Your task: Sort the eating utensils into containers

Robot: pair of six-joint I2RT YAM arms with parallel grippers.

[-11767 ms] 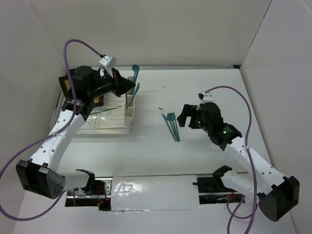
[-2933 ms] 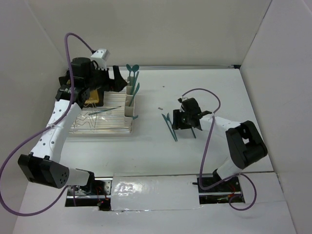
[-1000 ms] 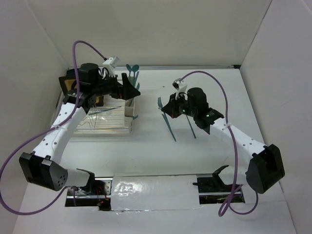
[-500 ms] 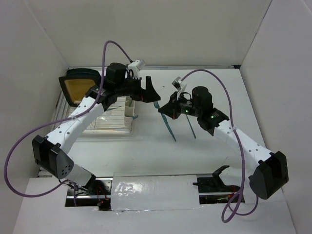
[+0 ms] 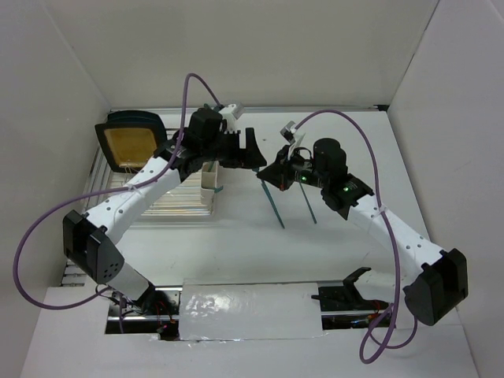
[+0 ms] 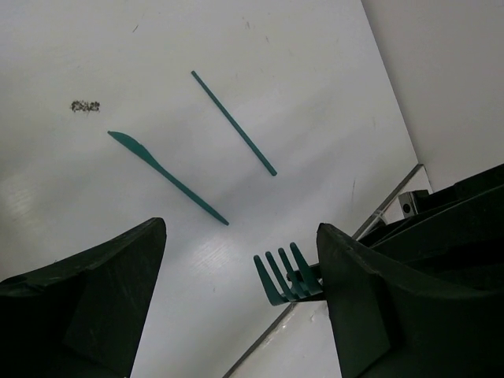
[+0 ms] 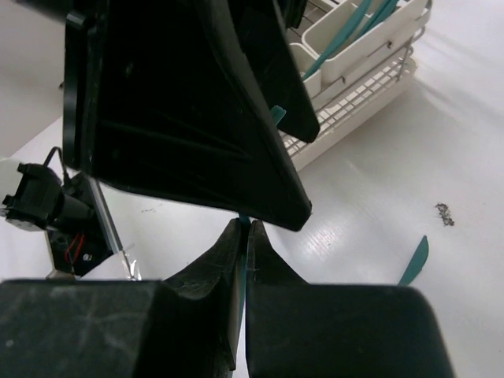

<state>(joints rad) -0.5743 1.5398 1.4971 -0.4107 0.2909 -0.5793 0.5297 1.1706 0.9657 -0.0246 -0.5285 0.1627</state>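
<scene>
At the overhead frame's centre, the right fingers (image 7: 201, 276) pinch tight on the handle of a slim teal-green plastic fork (image 6: 285, 276). The left fingers (image 6: 94, 291) stand wide apart, with the fork's tines between them. Just below, 1 teal plastic knife (image 6: 165, 177) and 1 thin straight teal utensil (image 6: 234, 123) lie apart on the white table (image 5: 354, 134). Left of centre, cream-white rectangular plastic cups (image 5: 209, 179) hold more teal utensils (image 7: 344, 31).

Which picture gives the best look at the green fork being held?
The left wrist view: the fork shows its tines plainly. From above it is a teal sliver at the right pincer, mostly hidden. The right wrist view shows only a thin edge between shut fingers.
</scene>
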